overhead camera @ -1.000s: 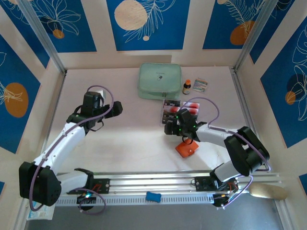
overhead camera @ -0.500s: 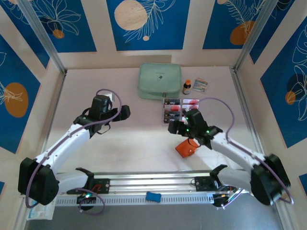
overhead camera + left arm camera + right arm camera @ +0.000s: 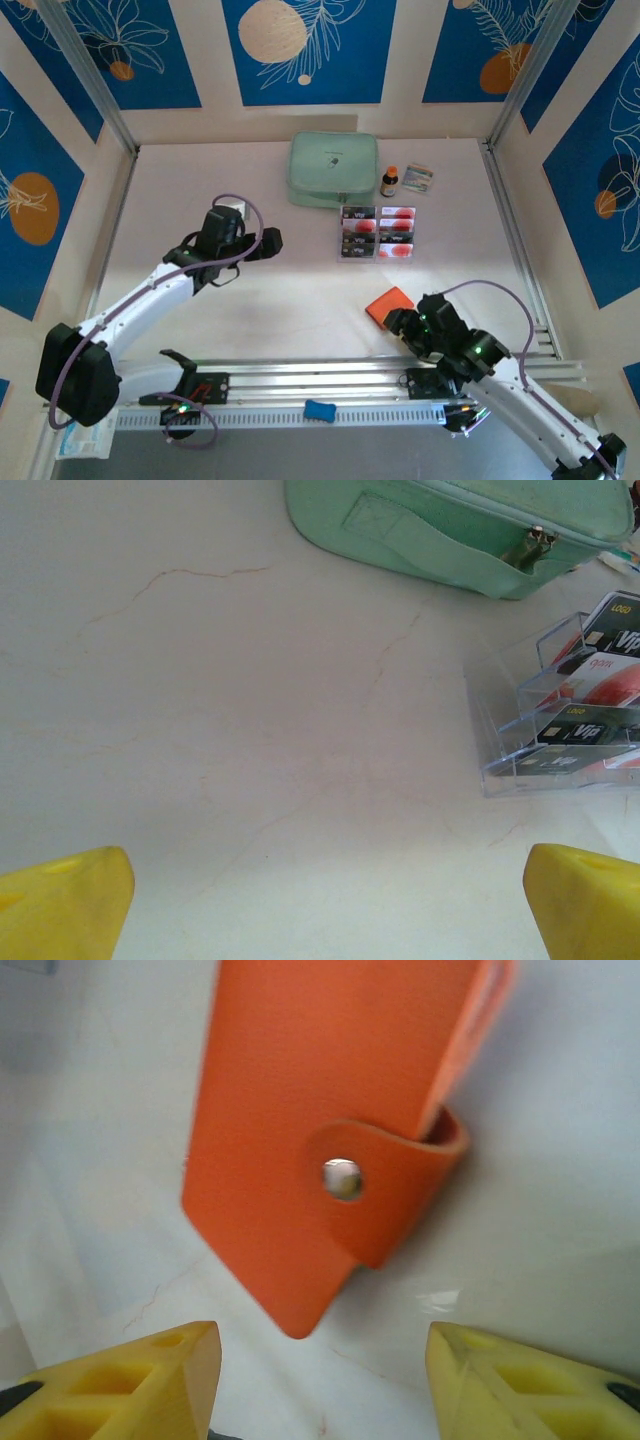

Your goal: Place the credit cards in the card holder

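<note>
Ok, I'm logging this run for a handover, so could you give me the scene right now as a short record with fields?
card holder: orange, snapped shut, flat on the table
credit cards: in the clear tray, none in the holder
right gripper: open, holder just ahead of its fingertips, not gripped
left gripper: open, above bare table, left of the tray
behind the tray: mint-green case, small bottle
</note>
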Action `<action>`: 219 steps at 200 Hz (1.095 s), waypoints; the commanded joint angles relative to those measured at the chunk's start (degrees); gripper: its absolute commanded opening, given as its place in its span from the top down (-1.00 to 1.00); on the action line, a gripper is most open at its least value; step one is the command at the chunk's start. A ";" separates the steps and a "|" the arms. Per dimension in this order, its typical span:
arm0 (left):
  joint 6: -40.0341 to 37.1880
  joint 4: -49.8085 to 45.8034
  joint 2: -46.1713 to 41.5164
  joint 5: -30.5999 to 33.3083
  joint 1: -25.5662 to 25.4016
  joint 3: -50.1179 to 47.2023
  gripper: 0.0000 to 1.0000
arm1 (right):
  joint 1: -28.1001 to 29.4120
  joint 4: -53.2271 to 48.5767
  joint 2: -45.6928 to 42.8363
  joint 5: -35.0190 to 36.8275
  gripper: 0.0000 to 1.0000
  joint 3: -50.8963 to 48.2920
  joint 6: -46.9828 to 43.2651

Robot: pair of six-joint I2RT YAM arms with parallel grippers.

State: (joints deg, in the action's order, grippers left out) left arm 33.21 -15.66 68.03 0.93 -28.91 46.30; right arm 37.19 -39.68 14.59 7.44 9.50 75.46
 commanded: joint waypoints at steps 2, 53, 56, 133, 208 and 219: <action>0.98 0.64 1.05 1.35 -1.06 -0.34 -1.00 | 0.43 -2.79 -1.15 -1.07 -0.14 -2.43 6.52; 1.15 0.72 1.75 2.32 -2.33 -0.09 -1.00 | 0.52 2.88 2.77 -1.47 -0.06 -2.49 6.14; 1.22 0.72 1.84 2.39 -2.38 -0.01 -1.00 | 0.44 3.34 3.09 -1.53 -0.05 -2.55 6.06; 1.15 0.91 3.51 3.20 -4.44 0.90 -1.00 | 0.46 10.01 9.18 -1.42 0.20 -1.72 4.83; 1.25 1.32 4.17 3.38 -5.36 0.57 -1.00 | -0.57 13.11 11.60 -1.25 0.38 -1.94 4.68; 1.24 1.32 4.26 3.38 -5.44 0.63 -1.00 | -0.95 13.87 12.47 -1.50 0.41 -2.07 4.61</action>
State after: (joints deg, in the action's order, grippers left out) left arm 34.22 -15.40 71.57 3.51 -33.52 46.33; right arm 36.95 -27.55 25.78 7.03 8.60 80.36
